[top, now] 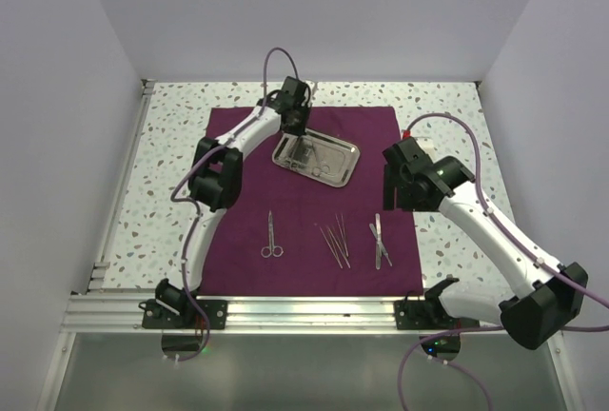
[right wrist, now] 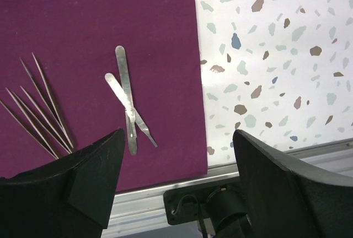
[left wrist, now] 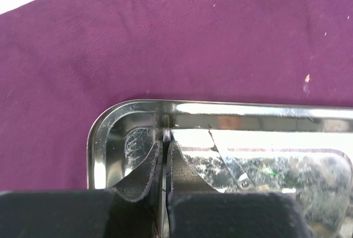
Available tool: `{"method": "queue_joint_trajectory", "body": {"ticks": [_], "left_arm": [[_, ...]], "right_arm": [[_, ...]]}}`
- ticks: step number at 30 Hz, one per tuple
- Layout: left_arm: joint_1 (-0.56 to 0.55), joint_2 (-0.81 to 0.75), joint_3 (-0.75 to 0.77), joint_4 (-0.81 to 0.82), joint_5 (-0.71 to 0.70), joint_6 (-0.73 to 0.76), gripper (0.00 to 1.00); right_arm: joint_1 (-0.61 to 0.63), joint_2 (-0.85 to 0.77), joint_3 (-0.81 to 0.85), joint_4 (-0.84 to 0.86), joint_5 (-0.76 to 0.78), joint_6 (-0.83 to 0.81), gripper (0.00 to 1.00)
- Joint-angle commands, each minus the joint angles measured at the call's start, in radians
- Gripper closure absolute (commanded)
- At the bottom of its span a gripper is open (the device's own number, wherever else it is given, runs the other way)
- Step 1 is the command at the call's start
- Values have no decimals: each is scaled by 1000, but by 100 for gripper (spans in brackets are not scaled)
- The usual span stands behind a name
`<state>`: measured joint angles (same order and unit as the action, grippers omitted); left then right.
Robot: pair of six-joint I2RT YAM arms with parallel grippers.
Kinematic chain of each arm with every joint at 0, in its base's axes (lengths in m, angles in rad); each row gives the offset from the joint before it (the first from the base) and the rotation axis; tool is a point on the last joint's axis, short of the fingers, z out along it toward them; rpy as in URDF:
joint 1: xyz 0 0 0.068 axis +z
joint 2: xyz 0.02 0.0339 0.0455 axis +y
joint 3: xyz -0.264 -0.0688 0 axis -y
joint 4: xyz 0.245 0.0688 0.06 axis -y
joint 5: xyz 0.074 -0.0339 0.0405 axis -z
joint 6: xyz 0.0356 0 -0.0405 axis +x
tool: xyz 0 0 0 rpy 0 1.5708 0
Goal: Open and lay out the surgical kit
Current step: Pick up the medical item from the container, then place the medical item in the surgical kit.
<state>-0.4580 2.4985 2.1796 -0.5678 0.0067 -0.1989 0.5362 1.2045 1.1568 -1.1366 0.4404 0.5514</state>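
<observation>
Left wrist: tray beneath end effector

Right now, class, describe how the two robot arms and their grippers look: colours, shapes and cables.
Both the left arm and right arm have white tubular links joined by blocky black housings, each trailed by a mauve cable. The left gripper and right gripper carry matte black, wedge-shaped fingers.

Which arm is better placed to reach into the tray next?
Left. The left pincer sits down inside the tray; the right pincer hangs open over the cloth's right edge, away from it.
</observation>
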Motion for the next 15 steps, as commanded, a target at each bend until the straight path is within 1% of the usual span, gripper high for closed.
{"method": "queue_joint_trajectory", "body": {"ticks": [1, 7, 11, 13, 14, 15], "left_arm": [[16, -156, -6, -29, -37, -16, 100], [16, -299, -44, -41, -66, -48, 100], [16, -366, -58, -99, -80, -89, 100], [13, -421, -116, -110, -97, -122, 100], [9, -450, -212, -107, -105, -132, 100], [7, -517, -275, -95, -115, -158, 100]], "right_arm": [[-4, -42, -6, 34, -23, 24, 17], [-4, -83, -45, 63, -71, 16, 18], [-4, -105, -68, 86, -101, 10, 18], [-2, -118, -80, 96, -117, 1, 18], [-4, -123, -85, 101, -121, -2, 18], [-4, -128, -89, 106, -127, -5, 18]]}}
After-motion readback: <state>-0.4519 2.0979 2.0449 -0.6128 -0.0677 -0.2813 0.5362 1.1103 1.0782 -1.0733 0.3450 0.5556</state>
